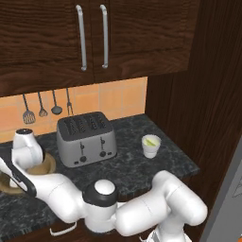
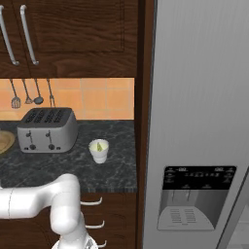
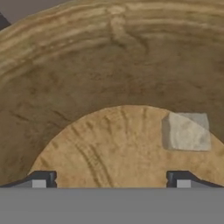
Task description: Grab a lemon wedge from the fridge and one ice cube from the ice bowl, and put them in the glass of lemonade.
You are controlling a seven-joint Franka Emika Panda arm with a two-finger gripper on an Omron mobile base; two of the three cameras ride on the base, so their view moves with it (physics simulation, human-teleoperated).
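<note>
The ice bowl [image 3: 87, 74] is seen from close inside in the hand view, tan wood with ringed grain. One pale ice cube [image 3: 188, 131] lies on its floor, ahead of the right fingertip [image 3: 183, 179]. My gripper [image 3: 113, 180] is open, its tips wide apart and nothing between them. In the left base view my hand [image 1: 26, 147] hangs over the ice bowl [image 1: 48, 164] left of the toaster. The glass of lemonade [image 1: 151, 145] [image 2: 98, 150] stands right of the toaster, with a small yellow-green sliver, apparently the lemon wedge [image 2: 99, 145], in it.
A grey four-slot toaster [image 1: 86, 138] [image 2: 47, 129] sits between bowl and glass on the dark stone counter [image 1: 132, 165]. The grey fridge [image 2: 199, 97] with its black dispenser panel [image 2: 197, 182] stands shut at the right. Utensils [image 1: 42, 109] hang on the tiled wall under dark cabinets.
</note>
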